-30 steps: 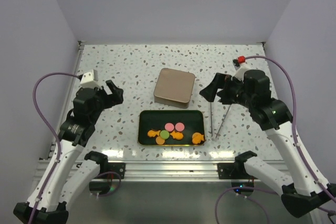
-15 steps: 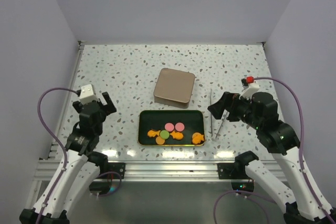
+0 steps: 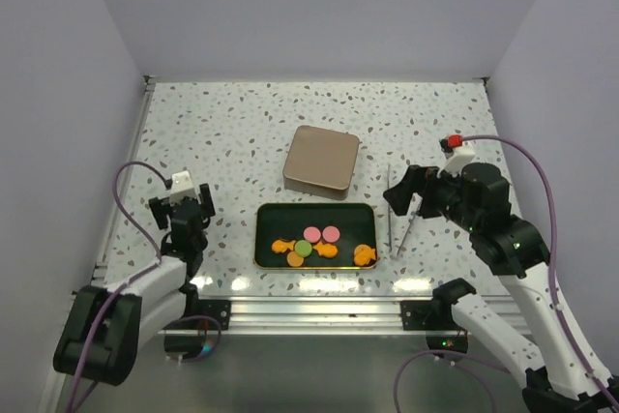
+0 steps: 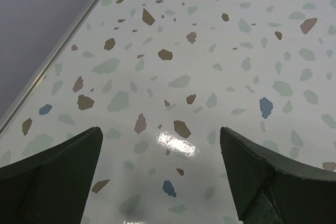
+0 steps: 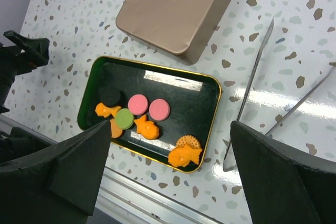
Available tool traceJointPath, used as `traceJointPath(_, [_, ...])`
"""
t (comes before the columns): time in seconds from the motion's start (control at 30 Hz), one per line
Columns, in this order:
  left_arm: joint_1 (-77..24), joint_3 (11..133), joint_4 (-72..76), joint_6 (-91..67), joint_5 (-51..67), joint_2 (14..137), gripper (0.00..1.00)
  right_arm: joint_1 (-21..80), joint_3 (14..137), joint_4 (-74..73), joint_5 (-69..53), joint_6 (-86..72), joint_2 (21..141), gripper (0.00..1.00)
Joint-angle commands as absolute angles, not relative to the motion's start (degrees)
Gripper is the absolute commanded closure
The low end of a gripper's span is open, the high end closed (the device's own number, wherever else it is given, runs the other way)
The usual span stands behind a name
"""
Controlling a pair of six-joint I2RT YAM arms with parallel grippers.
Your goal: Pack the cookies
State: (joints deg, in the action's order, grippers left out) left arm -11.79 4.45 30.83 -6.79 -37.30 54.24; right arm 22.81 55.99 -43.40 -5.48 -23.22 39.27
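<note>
- Now the cookies lie clustered in the black tray, which sits near the tabletop's near edge, midway along it.
- A tan tin sits just beyond the tray, and metal tweezers lie just right of it.
- Left tool: fingers apart, empty, over speckled tabletop near the left edge.
- Right tool: fingers wide apart, empty, above the tweezers.
</note>
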Motion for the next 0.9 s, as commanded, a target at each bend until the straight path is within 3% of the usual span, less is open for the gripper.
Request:
traceJointPath(0.0, [-8.6, 7.6, 48.8, -7.8, -34.5, 62.6, 0.0, 22.9, 58.1, -39.4, -5.6, -21.0, 41.1, 0.01])
traceJointPath(0.2, [-2.4, 13.6, 58.6, -6.2, -28.4, 76.4, 0.0, 22.9, 58.4, -38.2, -5.8, -20.4, 41.8, 0.01])
traceJointPath(0.37, [0.0, 21.8, 50.2, -4.1, -15.3, 83.0, 0.07, 22.9, 55.1, -36.9, -4.9, -20.5, 38.3, 0.01])
traceJointPath(0.47, [0.0, 18.5, 55.4, -5.5, -13.4, 81.7, 0.07, 22.9, 52.8, -36.3, -4.1, -20.2, 35.5, 0.01])
traceJointPath(0.57, [0.0, 12.0, 70.1, -3.8, -8.5, 82.8, 0.01, 22.9, 51.4, -36.0, -3.5, -19.7, 33.5, 0.01])
traceJointPath(0.63, [0.0, 9.3, 76.9, -0.6, -1.9, 86.6, 0.07, 22.9, 50.9, -35.5, -3.3, -19.1, 33.0, 0.01])
traceJointPath(0.67, [-0.2, 8.1, 82.7, -0.4, -1.5, 88.0, 0.05, 22.9, 50.4, -34.8, -3.5, -18.5, 32.9, 0.01])
traceJointPath(0.7, [-0.2, 8.7, 75.0, -1.5, -3.9, 85.2, 0.04, 22.9, 50.2, -34.5, -3.3, -17.7, 33.0, 0.01])
traceJointPath(0.77, [-1.0, 8.4, 81.3, -0.5, -5.3, 87.4, 0.0, 22.9, 49.8, -33.8, -2.8, -17.1, 33.6, 0.01])
traceJointPath(0.87, [-1.9, 9.1, 79.1, -0.3, -7.4, 86.9, 0.0, 22.9, 50.6, -34.3, -2.4, -14.4, 37.1, 0.01])
